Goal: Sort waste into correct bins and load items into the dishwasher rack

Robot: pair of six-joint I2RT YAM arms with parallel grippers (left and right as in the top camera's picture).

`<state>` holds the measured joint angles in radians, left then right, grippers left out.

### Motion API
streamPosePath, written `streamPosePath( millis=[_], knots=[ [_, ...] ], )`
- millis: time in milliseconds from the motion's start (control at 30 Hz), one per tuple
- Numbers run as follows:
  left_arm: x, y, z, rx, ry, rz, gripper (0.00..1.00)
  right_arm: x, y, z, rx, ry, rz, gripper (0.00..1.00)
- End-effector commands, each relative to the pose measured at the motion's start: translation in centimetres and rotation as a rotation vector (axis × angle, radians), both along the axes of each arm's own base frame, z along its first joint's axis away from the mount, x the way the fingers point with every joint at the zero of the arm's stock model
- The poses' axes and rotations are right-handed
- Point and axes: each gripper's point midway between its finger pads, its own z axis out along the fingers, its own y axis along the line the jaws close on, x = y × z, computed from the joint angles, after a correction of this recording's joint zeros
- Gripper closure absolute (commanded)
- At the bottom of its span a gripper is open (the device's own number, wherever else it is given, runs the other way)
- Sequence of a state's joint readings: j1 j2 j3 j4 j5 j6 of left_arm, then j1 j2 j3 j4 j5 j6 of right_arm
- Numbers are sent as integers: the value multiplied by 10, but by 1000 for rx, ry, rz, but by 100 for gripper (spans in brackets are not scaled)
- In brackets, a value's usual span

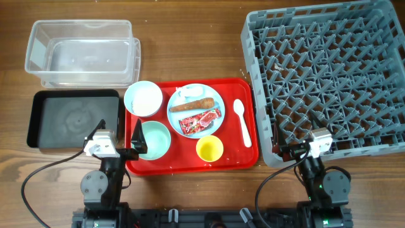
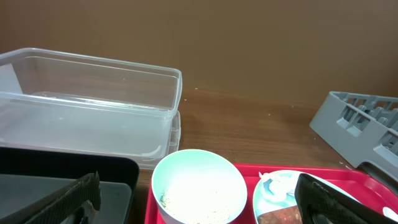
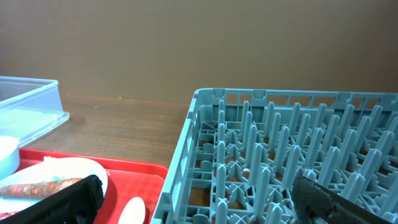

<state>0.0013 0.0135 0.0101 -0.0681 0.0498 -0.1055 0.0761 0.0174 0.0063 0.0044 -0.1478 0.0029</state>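
The red serving tray [image 1: 190, 161] holds a white bowl [image 1: 143, 99] with rice-like grains, a mint-green bowl [image 1: 155, 139], a yellow cup [image 1: 209, 149], a white spoon [image 1: 242, 120] and a light blue plate [image 1: 215, 101]. On the plate lie a brown food stick [image 1: 192, 105], a red wrapper [image 1: 201, 121] and a white scrap [image 1: 190, 94]. My left gripper [image 1: 119, 134] is open and empty at the tray's left edge; the left wrist view shows the grain bowl [image 2: 186, 155] between its fingers [image 2: 198, 186]. My right gripper [image 1: 294, 136] is open and empty at the near-left corner of the grey rack [image 1: 329, 76].
The clear tub [image 1: 82, 54] stands at the back left, with the black tray [image 1: 69, 117] in front of it. The rack fills the right side and shows close in the right wrist view [image 3: 280, 124]. Arm bases and cables lie along the front edge.
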Motion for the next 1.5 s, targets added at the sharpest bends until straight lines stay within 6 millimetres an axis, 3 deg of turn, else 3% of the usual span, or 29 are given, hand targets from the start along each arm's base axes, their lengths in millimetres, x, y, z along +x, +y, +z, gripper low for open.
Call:
streamPosePath(
  millis=[0, 200, 433, 667, 767, 867, 1033, 1133, 1233, 1367, 1467],
  knots=[
    [0, -1, -2, 18, 1, -7, 0, 0, -1, 1, 33, 3, -9, 0],
    [-1, -2, 2, -57, -2, -6, 0, -2, -1, 10, 51, 2, -9, 0],
    [-7, -2, 34, -61, 69, -4, 0, -6, -2, 45, 47, 64, -10, 0],
    [20, -16, 72, -81, 333, -77, 0, 5, -1, 70, 21, 310, -17, 0],
    [32, -26, 80, -111, 543, -128, 0, 13, -1, 67, 4, 500, -29, 0],
    [22, -27, 70, -133, 815, -118, 0, 21, -3, 56, -17, 675, -43, 0],
    [30, -28, 63, -137, 850, -120, 0, 27, 0, 41, -19, 744, -35, 0],
    [57, -43, 84, -166, 721, -214, 0, 27, 0, 41, -19, 743, -34, 0],
    [87, -63, 84, -138, 665, -273, 0, 27, 0, 41, -19, 743, -34, 0],
    [121, -109, 56, -88, 677, -381, 0, 27, 0, 41, -18, 744, -35, 0],
    [138, -152, 17, 45, 698, -480, 4, 27, 0, 41, -18, 744, -35, 0]
  ],
)
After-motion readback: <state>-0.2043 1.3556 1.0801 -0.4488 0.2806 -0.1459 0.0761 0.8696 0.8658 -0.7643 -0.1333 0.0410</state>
